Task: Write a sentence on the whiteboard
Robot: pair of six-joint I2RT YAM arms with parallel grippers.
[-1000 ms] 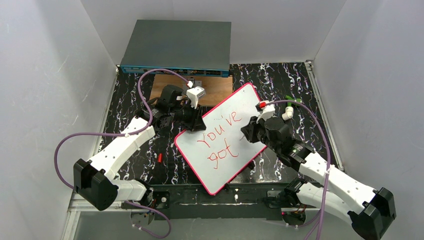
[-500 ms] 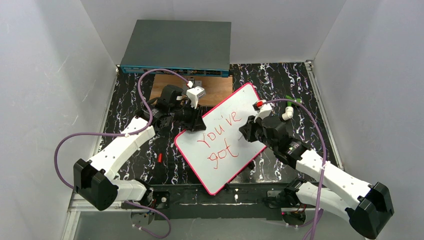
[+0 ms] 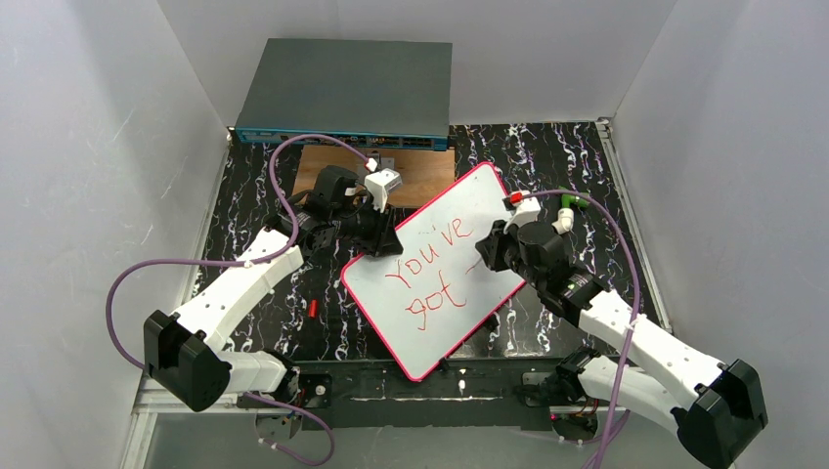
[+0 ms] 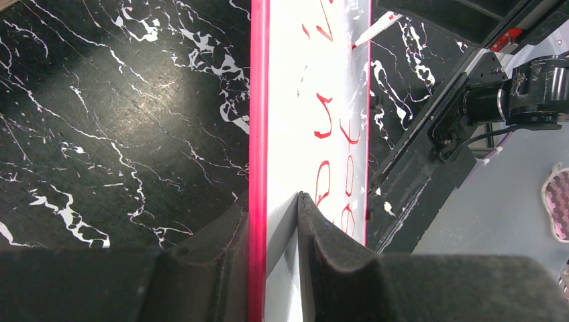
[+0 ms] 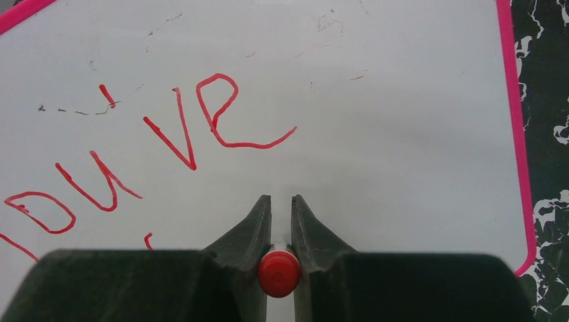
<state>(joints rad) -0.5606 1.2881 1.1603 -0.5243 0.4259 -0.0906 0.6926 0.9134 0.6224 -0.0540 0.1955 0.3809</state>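
The whiteboard lies tilted on the black marbled table, with "You've got" in red on it. My left gripper is shut on the board's far-left edge; the left wrist view shows the pink rim clamped between my fingers. My right gripper is shut on a red-ended marker, held at a slant over the board's right part, below "ve". The marker's tip shows in the left wrist view, close to the board surface. The board fills the right wrist view.
A grey network switch box stands at the back. A brown wooden board lies in front of it, partly under my left arm. A small red cap lies on the table left of the board. White walls close in both sides.
My right gripper with the marker has shifted slightly right and toward the back over the board. A short red dash now shows right of "got". The left arm has not moved.
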